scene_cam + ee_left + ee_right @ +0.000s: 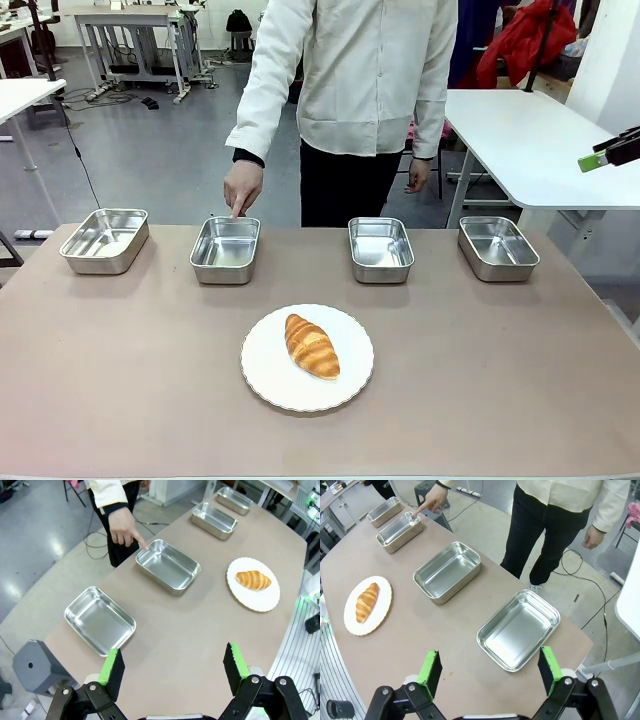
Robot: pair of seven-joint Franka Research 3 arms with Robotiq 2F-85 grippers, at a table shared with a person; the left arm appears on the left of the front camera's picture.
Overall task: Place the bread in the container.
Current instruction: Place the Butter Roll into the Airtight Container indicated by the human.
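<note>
The bread, a golden-brown croissant, lies on a round white plate at the table's front middle. A person's hand points a finger at the far rim of the second steel container from the left, which holds nothing. My left gripper hovers open above the table's left end, with the pointed-at container and the bread ahead of it. Over the right end, my right gripper is open and high, far from the bread; its green-padded tip enters at the right edge.
Three look-alike steel pans share the far row: far left, right of centre and far right. The person stands behind the table's middle. A white table stands behind at the right.
</note>
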